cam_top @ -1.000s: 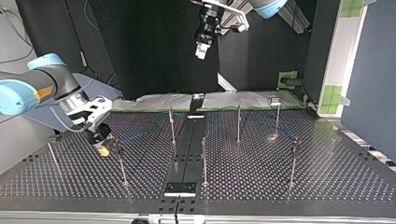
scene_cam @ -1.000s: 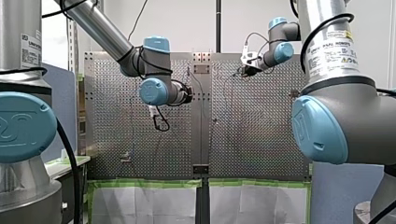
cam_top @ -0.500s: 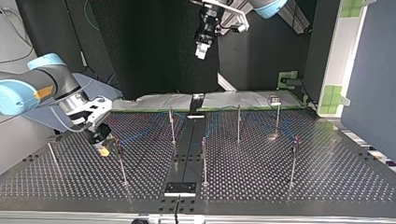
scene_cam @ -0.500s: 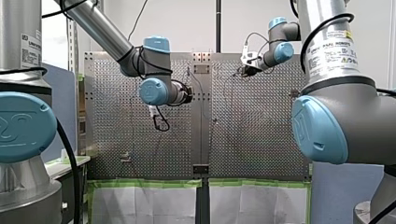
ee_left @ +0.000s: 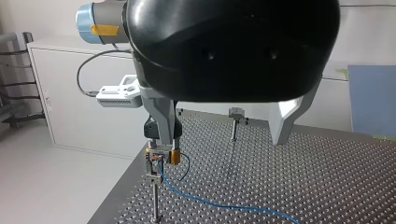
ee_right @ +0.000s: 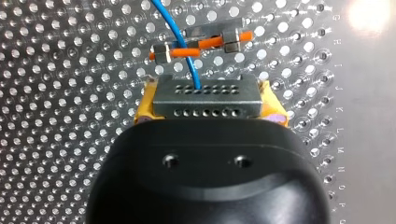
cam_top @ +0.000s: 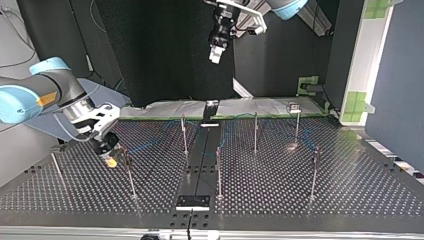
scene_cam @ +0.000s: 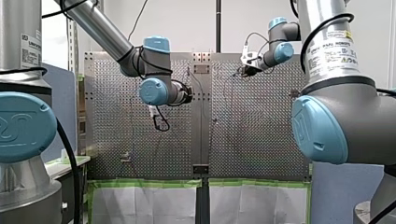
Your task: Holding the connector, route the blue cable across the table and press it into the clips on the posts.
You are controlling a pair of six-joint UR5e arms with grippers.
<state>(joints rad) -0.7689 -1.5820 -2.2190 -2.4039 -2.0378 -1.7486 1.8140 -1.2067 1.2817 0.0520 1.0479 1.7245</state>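
Observation:
My right gripper (ee_right: 208, 109), with yellow pads, is shut on the grey connector (ee_right: 205, 88). The blue cable (ee_right: 184, 37) leaves the connector and crosses an orange-and-metal clip (ee_right: 201, 44) just ahead of the pads. In the left wrist view my right gripper (ee_left: 162, 156) hangs right over a thin post (ee_left: 154, 186), and the blue cable (ee_left: 210, 203) trails away across the perforated table. In the top view my right gripper (cam_top: 111, 161) is low at the left, beside a post (cam_top: 131, 175). My left gripper (cam_top: 215, 54) hangs high above the table's far side, open and holding nothing.
Several thin posts stand on the perforated table (cam_top: 350, 190), among them ones at the middle (cam_top: 218, 172) and at the right (cam_top: 314, 172). A black plate (cam_top: 192, 201) lies at the near edge. Another clip-topped post (ee_left: 235, 122) stands beyond my right gripper.

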